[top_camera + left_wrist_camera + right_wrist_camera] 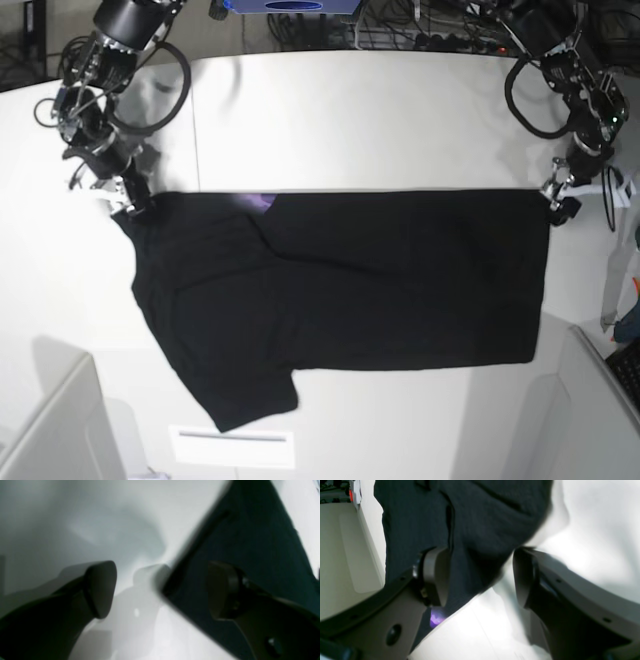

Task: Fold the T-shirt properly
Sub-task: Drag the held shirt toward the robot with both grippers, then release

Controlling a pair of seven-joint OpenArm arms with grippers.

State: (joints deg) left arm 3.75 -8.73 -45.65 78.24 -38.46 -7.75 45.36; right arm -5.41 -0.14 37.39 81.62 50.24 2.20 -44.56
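Note:
The black T-shirt (380, 280) lies spread flat across the white table, with one sleeve hanging toward the front left. A bit of purple print (262, 202) peeks out at its far edge. My right gripper (128, 203) is at the shirt's far left corner. In the right wrist view, its jaws (481, 576) stand wide apart with black cloth (475, 530) between them and purple print (436, 617) by one finger. My left gripper (558, 203) is at the far right corner. It (162, 590) is open, astride the cloth's corner (250, 542).
The white table (350, 120) stretches behind the shirt. Cables and a blue device (290, 5) sit at the back edge. A white label (232, 447) lies near the front edge. Grey panels stand at the front left (50, 430) and front right (600, 400).

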